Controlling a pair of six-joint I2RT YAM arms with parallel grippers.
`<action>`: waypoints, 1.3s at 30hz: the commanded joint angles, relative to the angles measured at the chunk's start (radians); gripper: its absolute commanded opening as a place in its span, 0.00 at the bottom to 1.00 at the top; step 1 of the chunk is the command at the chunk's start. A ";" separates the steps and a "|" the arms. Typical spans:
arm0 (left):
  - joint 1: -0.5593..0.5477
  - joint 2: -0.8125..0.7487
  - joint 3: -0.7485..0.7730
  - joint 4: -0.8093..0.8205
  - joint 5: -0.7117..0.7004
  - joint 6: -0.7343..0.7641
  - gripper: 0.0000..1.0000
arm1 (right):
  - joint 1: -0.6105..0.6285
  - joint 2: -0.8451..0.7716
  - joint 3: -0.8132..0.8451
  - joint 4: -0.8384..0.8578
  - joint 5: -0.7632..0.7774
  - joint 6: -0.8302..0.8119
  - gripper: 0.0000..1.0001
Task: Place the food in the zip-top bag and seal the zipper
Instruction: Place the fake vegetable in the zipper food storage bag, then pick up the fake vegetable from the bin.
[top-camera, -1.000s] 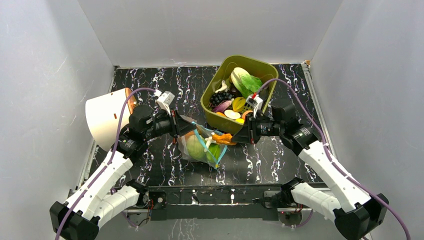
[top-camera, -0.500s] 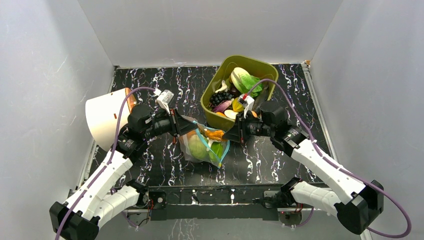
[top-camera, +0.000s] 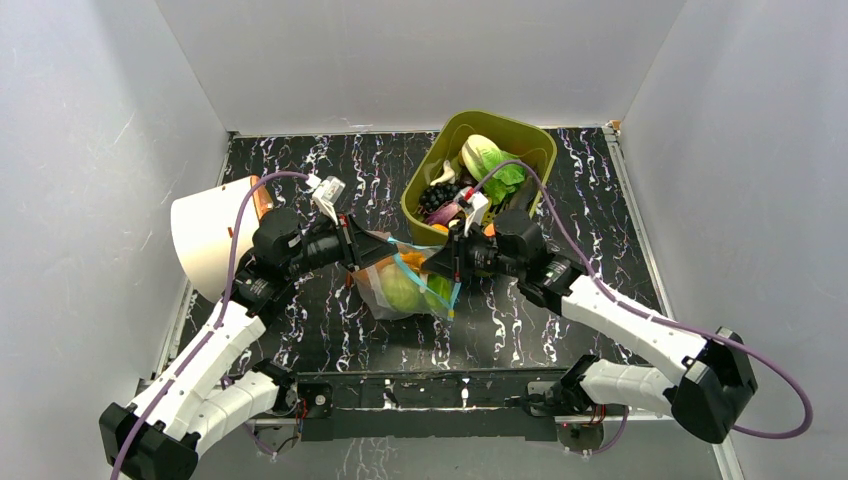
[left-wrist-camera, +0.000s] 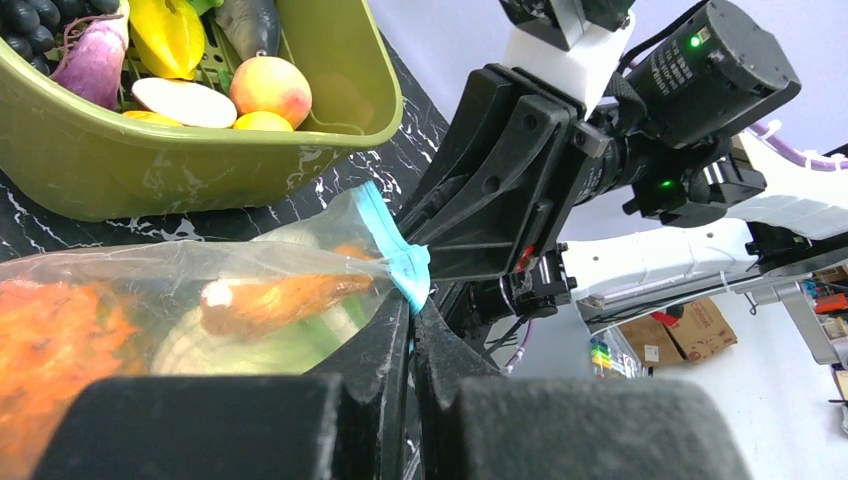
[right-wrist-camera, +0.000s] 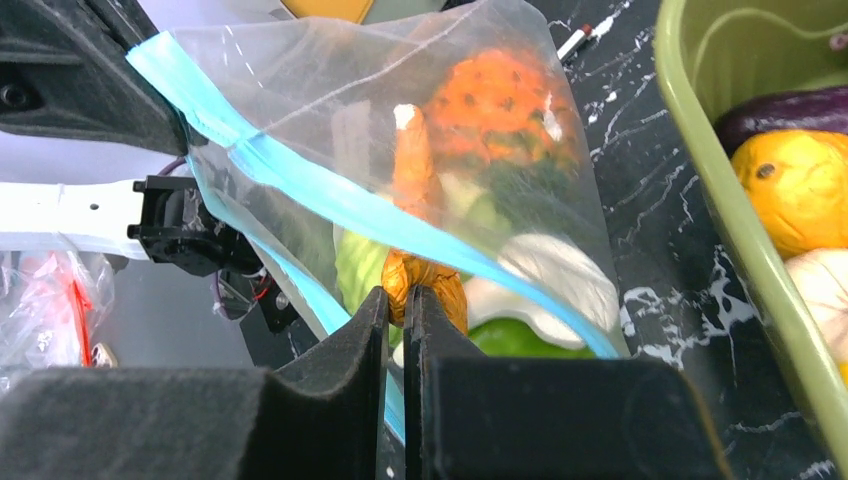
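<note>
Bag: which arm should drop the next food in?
Right. The right pincer pinches an orange toy at the bag mouth; the left pincer is clamped on the blue zipper.

I operate in a robotics lab test cell: plain white panels (top-camera: 420, 60) enclose the black marbled table (top-camera: 330, 170) along its far, left and right edges. My arm bases are bolted to a metal rail (top-camera: 430, 388) at the near edge, with purple cables (top-camera: 233, 262) routed exposed. Beyond the enclosure, my left wrist camera shows stacked cardboard boxes (left-wrist-camera: 690, 325) and a metal stand (left-wrist-camera: 805, 315).
</note>
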 joint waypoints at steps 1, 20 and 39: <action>0.004 -0.009 0.008 0.082 0.037 -0.028 0.00 | 0.041 0.036 0.017 0.177 0.047 0.020 0.00; 0.004 -0.016 -0.010 0.086 0.013 -0.027 0.00 | 0.095 0.106 0.088 0.138 0.184 -0.030 0.37; 0.003 -0.023 -0.003 -0.012 0.004 0.113 0.00 | 0.076 0.035 0.388 -0.317 0.403 -0.175 0.54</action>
